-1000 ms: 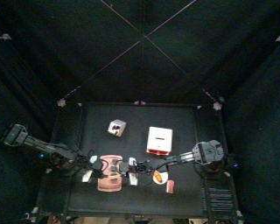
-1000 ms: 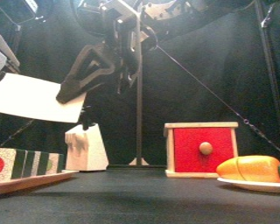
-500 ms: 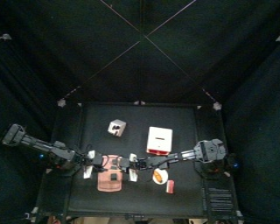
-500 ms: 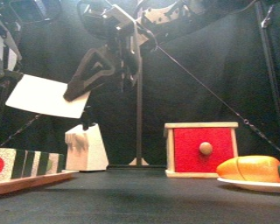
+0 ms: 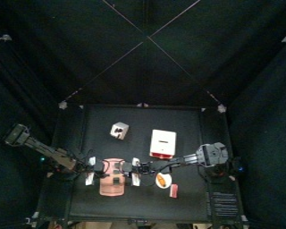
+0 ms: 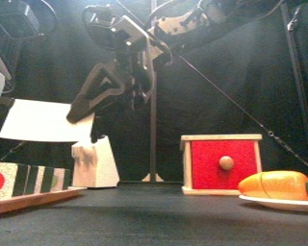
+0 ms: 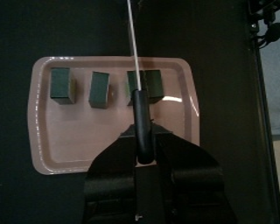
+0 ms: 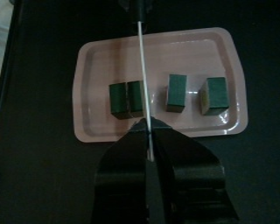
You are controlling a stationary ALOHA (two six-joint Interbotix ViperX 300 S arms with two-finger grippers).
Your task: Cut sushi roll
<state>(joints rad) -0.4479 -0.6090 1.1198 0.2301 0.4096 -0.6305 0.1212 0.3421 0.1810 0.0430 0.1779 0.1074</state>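
Just changed: the white knife [image 6: 41,120] in the left tool [image 7: 140,133] hangs lower and further left in the front view than a second ago, and its broad face lies less steeply tilted.
Left tool: closed on the knife's handle. From its own wrist camera the blade is a thin line seen edge-on, running out over the tray [image 7: 43,140].
Right tool: [image 8: 146,131] nearly closed on the same knife's blade [image 8: 143,61], also seen edge-on. It hangs over the same tray and has sunk slightly since the earlier frame.
Sushi roll: [image 8: 127,98] dark green, on the pink tray at the front left of the worktop [image 5: 193,121]. It is already in several pieces standing in a row with gaps between them. The thickest piece lies away from the blade line.
Blade against roll: in the left wrist view the knife's line crosses the third piece in the row. The front view shows the white blade well above the tray, so nothing is being cut yet.
Meaning for the task: most cuts look done. The knife seems to be turning and held by both tools, as in a handover, rather than pressing down.
Versus the earlier frame: from above, the left arm sits slightly changed near the tray's left side. The tray, the pieces and the red box [image 6: 221,163] are unchanged.
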